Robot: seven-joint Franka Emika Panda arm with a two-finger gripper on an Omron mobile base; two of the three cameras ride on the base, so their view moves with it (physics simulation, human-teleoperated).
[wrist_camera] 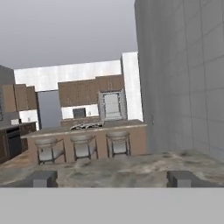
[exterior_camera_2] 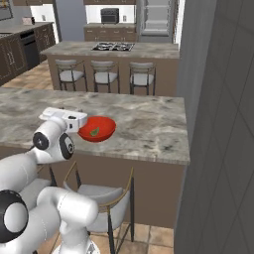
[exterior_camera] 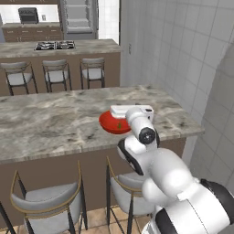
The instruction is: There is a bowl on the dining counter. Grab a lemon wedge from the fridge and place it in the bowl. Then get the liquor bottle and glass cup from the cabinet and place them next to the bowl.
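Note:
The red bowl (exterior_camera: pixel 112 122) (exterior_camera_2: pixel 97 128) sits on the dining counter (exterior_camera: pixel 50 121) (exterior_camera_2: pixel 144 124) near its right end. A small greenish lemon wedge (exterior_camera_2: pixel 94 131) (exterior_camera: pixel 119 124) lies inside it. My gripper (exterior_camera: pixel 131 109) (exterior_camera_2: pixel 63 117) (wrist_camera: pixel 113 179) hovers level over the bowl's near side, pointing across the counter. It is open, its fingertips (wrist_camera: pixel 43 178) far apart with nothing between them. The fridge (exterior_camera: pixel 78 18) (exterior_camera_2: pixel 156 17) (wrist_camera: pixel 111 105) stands at the far back of the kitchen. The liquor bottle and glass cup are out of view.
A second marble island with a black gas hob (exterior_camera: pixel 55 45) (exterior_camera_2: pixel 113 46) and three stools (exterior_camera: pixel 56 75) lies beyond. Grey-cushioned stools (exterior_camera: pixel 48 199) (exterior_camera_2: pixel 96 198) stand under the dining counter's near edge. A grey tiled wall (exterior_camera: pixel 183 55) (exterior_camera_2: pixel 218 124) closes the right side.

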